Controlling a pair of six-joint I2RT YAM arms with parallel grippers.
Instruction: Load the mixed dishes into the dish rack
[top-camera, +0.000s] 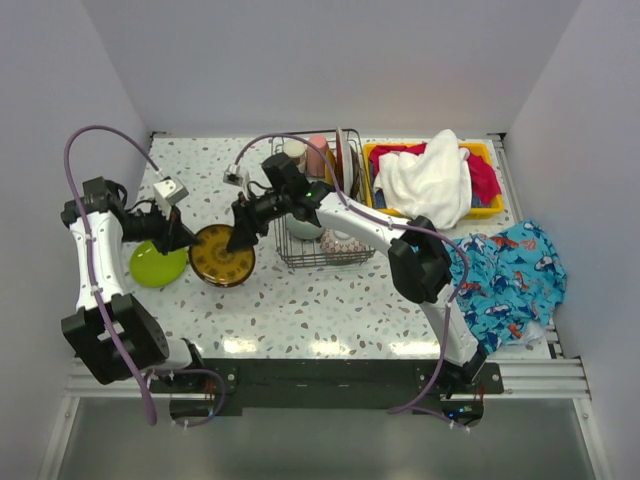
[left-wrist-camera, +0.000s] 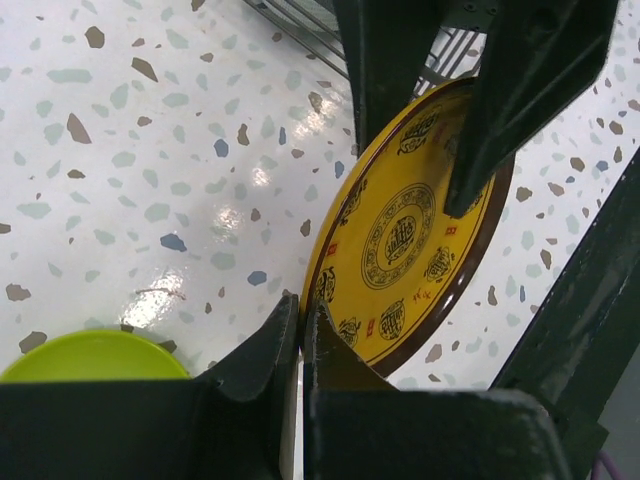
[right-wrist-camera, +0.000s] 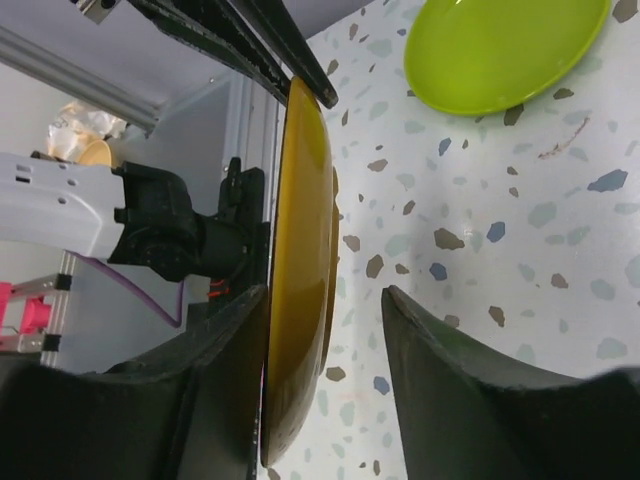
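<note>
Amber, with dark printed medallions, the patterned plate (left-wrist-camera: 400, 240) is tipped up on edge between the lime-green plate (top-camera: 157, 264) and the dish rack (top-camera: 300, 262). The left hand (left-wrist-camera: 300, 320) pinches its near rim, fingers pressed together on it. The right hand (right-wrist-camera: 325, 292) straddles the far rim, fingers spread either side and not yet clamped.

We read this as a handover: the right hand needs to close firmly on the rim before the left lets go, then carry the plate to a free slot.

The wire rack already holds an upright red plate (top-camera: 340, 160), a pink cup (top-camera: 317, 155) and a patterned bowl (top-camera: 345, 245). The lime-green plate lies flat on the surface (top-camera: 300, 310), unloaded. The yellow bin (top-camera: 480, 212) holds a white cloth (top-camera: 430, 180) over red fabric.
</note>
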